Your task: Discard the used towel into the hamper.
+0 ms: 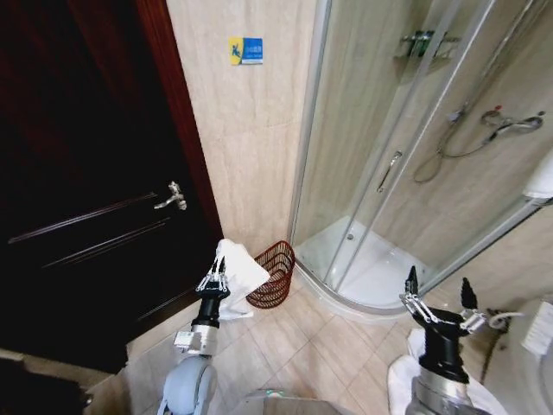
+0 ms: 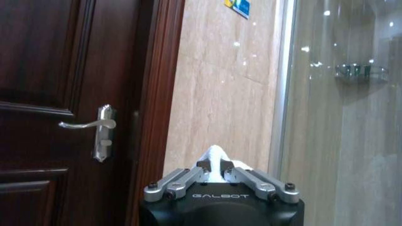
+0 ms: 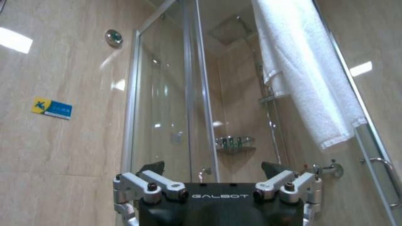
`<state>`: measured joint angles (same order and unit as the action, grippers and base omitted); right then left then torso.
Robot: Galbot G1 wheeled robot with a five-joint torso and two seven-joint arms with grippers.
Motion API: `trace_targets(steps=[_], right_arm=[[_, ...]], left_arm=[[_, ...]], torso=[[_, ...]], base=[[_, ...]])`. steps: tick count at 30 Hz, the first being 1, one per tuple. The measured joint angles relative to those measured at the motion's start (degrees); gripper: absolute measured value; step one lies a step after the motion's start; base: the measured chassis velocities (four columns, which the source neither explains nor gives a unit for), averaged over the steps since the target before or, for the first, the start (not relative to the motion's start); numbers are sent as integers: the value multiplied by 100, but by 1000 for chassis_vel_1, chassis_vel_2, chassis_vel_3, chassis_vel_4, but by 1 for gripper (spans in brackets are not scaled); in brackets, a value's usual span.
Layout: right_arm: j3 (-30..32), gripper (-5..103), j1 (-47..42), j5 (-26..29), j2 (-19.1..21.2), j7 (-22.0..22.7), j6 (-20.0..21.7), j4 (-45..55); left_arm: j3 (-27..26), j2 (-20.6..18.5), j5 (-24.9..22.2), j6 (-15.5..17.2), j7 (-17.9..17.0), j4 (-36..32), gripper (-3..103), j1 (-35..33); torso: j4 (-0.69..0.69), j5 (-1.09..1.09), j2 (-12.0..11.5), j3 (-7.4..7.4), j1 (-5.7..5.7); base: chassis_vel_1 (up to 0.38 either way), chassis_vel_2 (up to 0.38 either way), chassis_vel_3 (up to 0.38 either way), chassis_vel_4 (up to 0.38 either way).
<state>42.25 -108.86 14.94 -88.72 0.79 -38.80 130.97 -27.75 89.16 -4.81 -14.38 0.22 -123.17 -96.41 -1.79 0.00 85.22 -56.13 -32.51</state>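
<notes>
The hamper (image 1: 273, 275) stands on the tiled floor in the corner where the beige tile wall (image 1: 246, 147) meets the curved glass shower enclosure (image 1: 380, 164). Its open mouth is tilted toward the robot. The raised white shower base (image 1: 367, 272) lies just beside the hamper on the far side from the door, and the dark wooden door (image 1: 86, 190) with its metal lever handle (image 1: 171, 198) lies on the hamper's other side, beyond the strip of wall.

The left gripper (image 1: 213, 284) sits just beside the hamper's rim, on the door side, with its fingers closed around a white towel (image 1: 239, 272). The cloth stands up out of the grip and drapes toward the hamper; its edge overlaps the near part of the rim, though whether it touches the wire cannot be told. In the left wrist view the left gripper (image 2: 217, 175) has the two fingers pinched together on a peak of towel (image 2: 215, 157), with the door frame and the wall straight ahead.

The right gripper (image 1: 437, 297) hangs well apart from the hamper, across the curve of the shower base, its fingers spread wide and holding nothing. In the right wrist view the right gripper (image 3: 215, 170) has its two dark fingertips set far apart, and a second white towel (image 3: 301, 70) hangs over the top of the glass.

Bare floor tiles lie between the hamper and the robot, hemmed in by the door on one side and the edge of the shower base on the other.
</notes>
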Motion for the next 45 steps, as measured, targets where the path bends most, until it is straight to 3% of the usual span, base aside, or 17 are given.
trace_targets(steps=[19,26,35,45], right_arm=[[29,100,67,27,42,-24,-68,-131],[50,100,71,-1,41,-88,-147,-188],[82,100,11,-219,160,-207,-110,-192],[43,100,-34,-443,106,-286,-148,-231]], left_arm=[[11,54,-27,6,-38,71,7,24],[162,25,-247,207,-140,254,7,151],[507,-382,-817,656,-202,835,7,1032],[689,-698,-1362,811,-194,1501,7,1858]], torso=[[1,2,0,0,0],[2,2,0,0,0],[3,0,0,0,0],[1,0,0,0,0]], base=[[-88,-91,92,85],[-72,-75,62,50],[21,25,-20,-19],[0,0,0,0]])
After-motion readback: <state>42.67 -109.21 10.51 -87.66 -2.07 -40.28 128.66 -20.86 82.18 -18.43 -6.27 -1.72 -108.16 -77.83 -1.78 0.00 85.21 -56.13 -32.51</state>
